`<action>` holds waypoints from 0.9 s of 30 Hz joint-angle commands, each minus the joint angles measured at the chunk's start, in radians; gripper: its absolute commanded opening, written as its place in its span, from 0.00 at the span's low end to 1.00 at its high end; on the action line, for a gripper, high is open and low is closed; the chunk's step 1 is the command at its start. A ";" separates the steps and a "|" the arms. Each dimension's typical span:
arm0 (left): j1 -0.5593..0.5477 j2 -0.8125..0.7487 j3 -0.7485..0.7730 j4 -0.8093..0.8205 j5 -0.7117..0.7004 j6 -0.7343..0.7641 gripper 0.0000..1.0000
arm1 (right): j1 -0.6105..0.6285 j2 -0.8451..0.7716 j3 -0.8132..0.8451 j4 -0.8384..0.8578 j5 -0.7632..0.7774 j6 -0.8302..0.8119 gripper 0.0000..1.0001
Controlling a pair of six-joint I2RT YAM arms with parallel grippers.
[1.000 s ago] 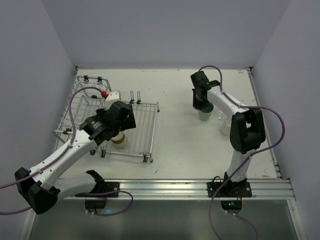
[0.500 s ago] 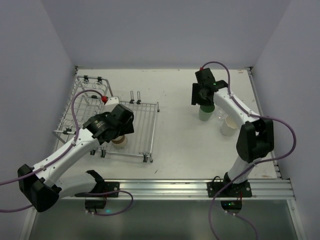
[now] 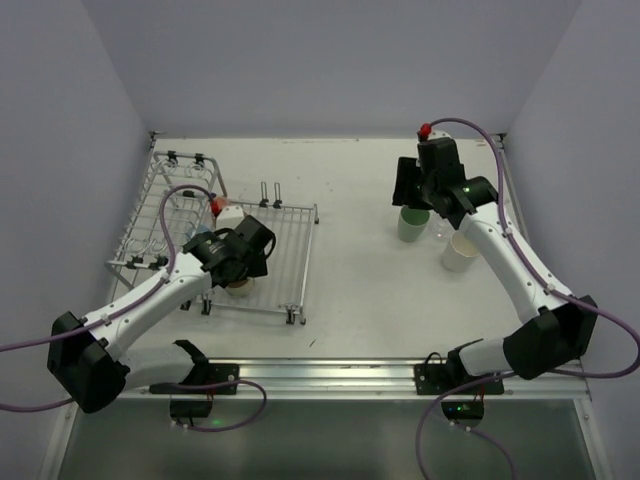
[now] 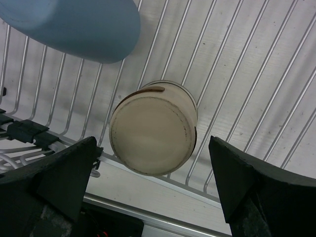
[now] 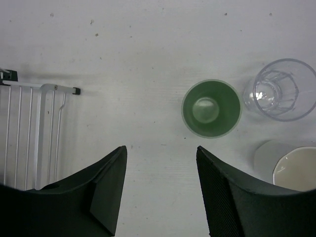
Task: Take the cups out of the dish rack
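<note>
The silver wire dish rack (image 3: 290,255) sits at the left. A cream cup with a brown band (image 4: 152,127) stands upside down on its wires near the front edge, and a blue cup (image 4: 74,24) lies beside it. My left gripper (image 4: 153,148) hangs open over the cream cup, a finger on each side and neither touching. At the right, a pale green cup (image 5: 212,108), a clear cup (image 5: 280,90) and a white cup (image 5: 295,168) stand upright on the table. My right gripper (image 5: 160,158) is open and empty, raised above the table beside the green cup (image 3: 411,224).
The rack's raised basket end (image 3: 180,180) is at the far left and upright prongs (image 3: 270,192) stand at its back edge. A rack corner (image 5: 29,128) shows in the right wrist view. A metal rail (image 3: 350,375) runs along the table's near edge.
My right gripper opened, let go of the green cup and rose away from it. My left gripper came down closer over the cream cup in the rack.
</note>
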 commanded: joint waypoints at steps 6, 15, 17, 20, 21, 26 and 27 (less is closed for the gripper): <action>-0.001 0.047 -0.042 0.073 -0.040 -0.017 1.00 | 0.019 -0.131 -0.087 0.032 -0.023 -0.009 0.61; 0.025 0.041 -0.082 0.159 -0.031 0.041 0.89 | 0.019 -0.220 -0.173 0.045 -0.009 -0.023 0.61; 0.031 0.044 -0.083 0.174 -0.024 0.059 0.72 | 0.019 -0.225 -0.179 0.036 -0.016 -0.017 0.61; 0.031 0.041 -0.082 0.185 -0.017 0.070 0.44 | 0.019 -0.249 -0.193 0.042 -0.018 -0.014 0.61; 0.031 0.035 -0.076 0.187 -0.012 0.075 0.36 | 0.019 -0.257 -0.195 0.041 -0.018 -0.011 0.62; 0.028 0.036 0.029 0.147 -0.017 0.117 0.00 | 0.025 -0.271 -0.167 0.019 -0.055 0.004 0.62; 0.016 0.039 0.056 0.139 -0.020 0.124 0.00 | 0.027 -0.272 -0.160 0.019 -0.075 0.007 0.62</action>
